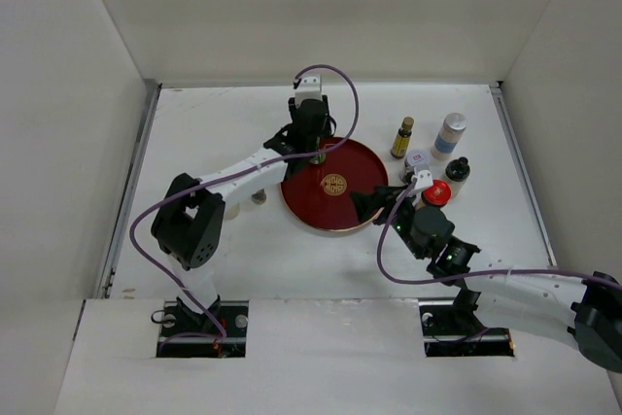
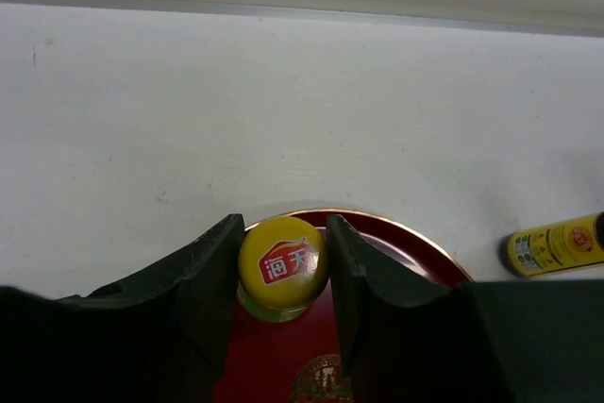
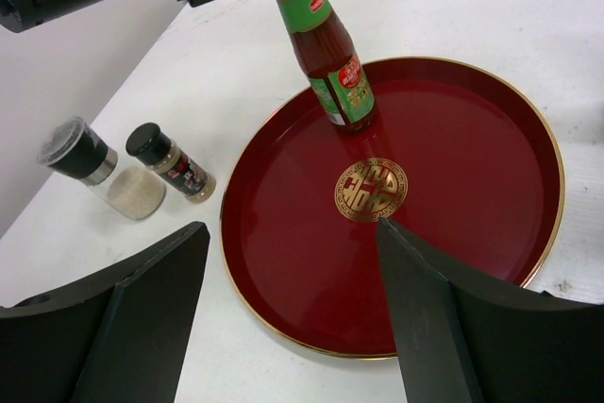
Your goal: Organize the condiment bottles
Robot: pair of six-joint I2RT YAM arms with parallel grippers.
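A sauce bottle (image 3: 332, 54) with a green neck label and a yellow cap (image 2: 281, 263) stands slightly tilted on the far part of the round red tray (image 3: 472, 233). My left gripper (image 2: 283, 226) is partly open around that cap from above, at the tray's far rim (image 1: 316, 151). My right gripper (image 3: 293, 228) hangs open over the tray's near-right edge (image 1: 374, 203), with nothing between its fingers. Right of the tray stand a slim amber bottle (image 1: 402, 137), a tall white one (image 1: 448, 134), a clear shaker (image 1: 418, 160), a black-capped jar (image 1: 457, 170) and a red-lidded jar (image 1: 436, 192).
Two small shakers stand on the table left of the tray: a grey-lidded one (image 3: 80, 162) and a black-capped one (image 3: 170, 159). My left arm (image 1: 233, 177) partly covers them from above. White walls close the table at the back and both sides.
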